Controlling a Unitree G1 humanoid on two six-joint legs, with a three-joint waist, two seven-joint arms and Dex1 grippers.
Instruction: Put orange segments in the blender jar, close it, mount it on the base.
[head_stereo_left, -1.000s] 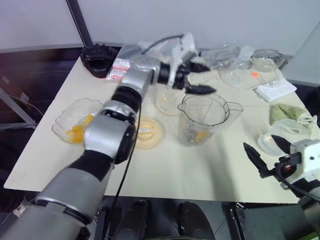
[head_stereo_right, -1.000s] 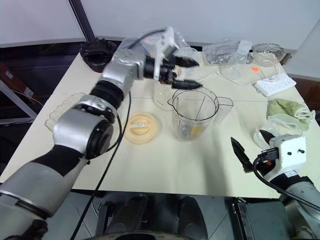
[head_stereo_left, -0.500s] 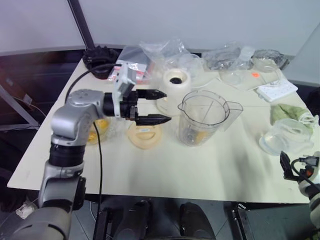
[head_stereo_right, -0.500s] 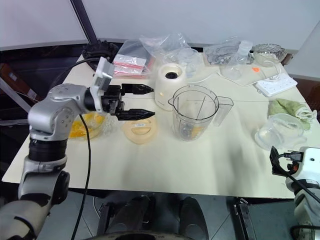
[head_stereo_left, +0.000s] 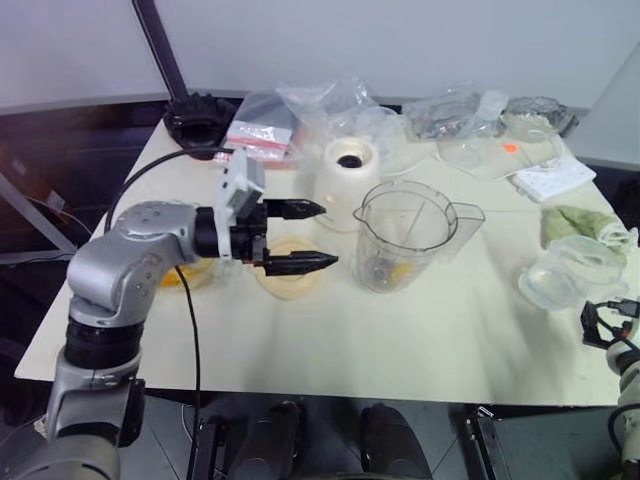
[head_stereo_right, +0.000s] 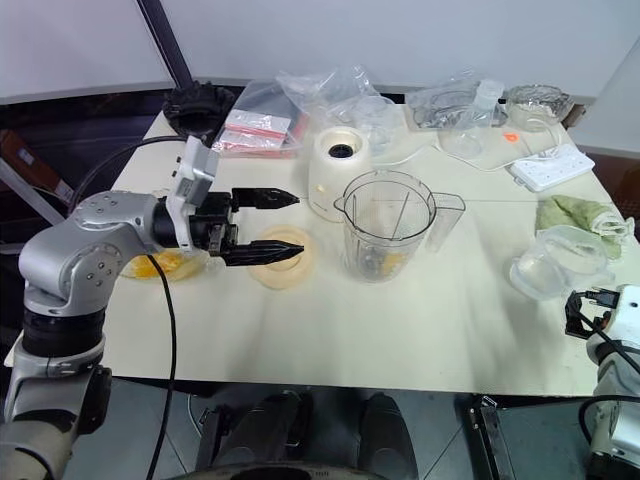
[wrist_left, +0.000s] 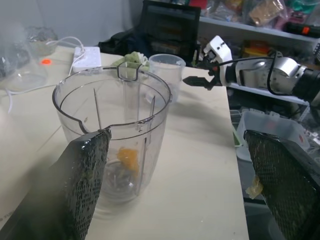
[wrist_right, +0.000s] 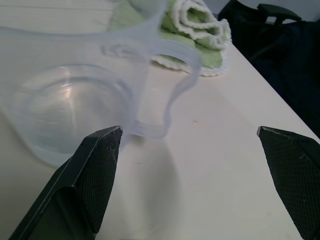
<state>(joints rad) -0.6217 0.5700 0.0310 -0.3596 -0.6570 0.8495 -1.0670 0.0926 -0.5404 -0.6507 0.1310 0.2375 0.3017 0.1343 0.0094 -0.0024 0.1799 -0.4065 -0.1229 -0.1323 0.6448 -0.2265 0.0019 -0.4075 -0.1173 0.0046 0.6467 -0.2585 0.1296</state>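
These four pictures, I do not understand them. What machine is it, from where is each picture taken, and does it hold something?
It is a humanoid robot with two arms, each ending in a two-fingered black gripper. The two wide pictures come from cameras in its head, looking down at a table. The other two come from cameras on its wrists, looking along the fingers.

On the table stand a clear blender jar with an orange segment at its bottom, the cream base behind it, a flat pale-orange lid, and a glass bowl of more fruit. A clear measuring cup and a green cloth lie at the right.

The left gripper is open above the lid; the right gripper is open at the table's edge. Both hold nothing.
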